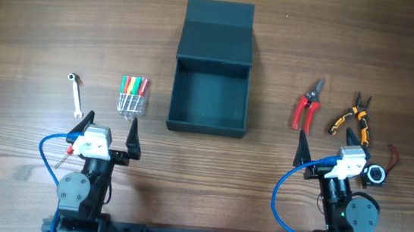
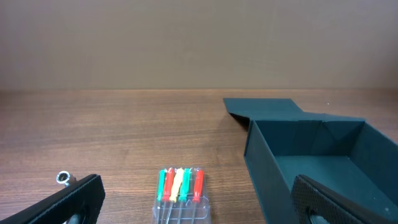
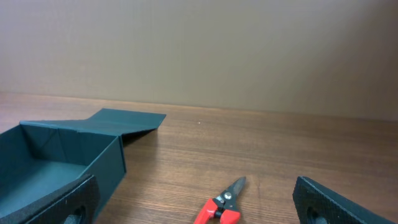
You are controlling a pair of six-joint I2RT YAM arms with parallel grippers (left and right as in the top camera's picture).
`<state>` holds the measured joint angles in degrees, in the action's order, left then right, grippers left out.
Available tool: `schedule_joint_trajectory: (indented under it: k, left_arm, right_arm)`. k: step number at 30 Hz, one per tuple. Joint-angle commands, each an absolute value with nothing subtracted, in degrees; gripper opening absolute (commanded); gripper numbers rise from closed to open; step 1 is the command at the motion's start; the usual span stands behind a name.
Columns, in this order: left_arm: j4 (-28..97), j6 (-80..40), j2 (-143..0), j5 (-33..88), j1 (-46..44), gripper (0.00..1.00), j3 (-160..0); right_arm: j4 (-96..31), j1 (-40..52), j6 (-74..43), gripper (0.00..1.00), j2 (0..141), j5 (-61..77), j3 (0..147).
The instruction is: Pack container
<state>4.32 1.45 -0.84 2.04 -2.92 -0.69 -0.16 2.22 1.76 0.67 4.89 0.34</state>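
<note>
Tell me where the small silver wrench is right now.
In the overhead view, the small silver wrench lies far left, beside the clear case of coloured screwdrivers and just ahead of the left pincer.

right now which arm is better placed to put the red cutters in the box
Right. The red cutters lie directly ahead of the open right gripper, on the right of the container; the left gripper sits across the container, nearer the colourful tool case.

A brown wood-grain table (image 1: pixel 33 23) fills the overhead view. Past its far edge, seen in the wrist views, rises a plain beige wall (image 2: pixel 186 43), evenly lit.
</note>
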Motion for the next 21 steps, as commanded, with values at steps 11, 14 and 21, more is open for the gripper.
schedule_joint_trajectory:
  k: [11, 14, 21]
  left_arm:
    - [4.32, 2.59, -0.38, 3.36, -3.22, 1.00, -0.32]
    - [4.32, 2.59, -0.38, 3.36, -3.22, 1.00, -0.32]
    - [4.25, 2.57, -0.38, 3.38, -3.22, 1.00, -0.32]
  right_arm:
    - [0.10, 2.57, 1.13, 1.00, 0.14, 3.90, 0.32]
    - [0.08, 2.57, 1.15, 1.00, 0.16, 3.88, 0.32]
    - [0.16, 2.57, 0.84, 1.00, 0.14, 4.56, 0.32]
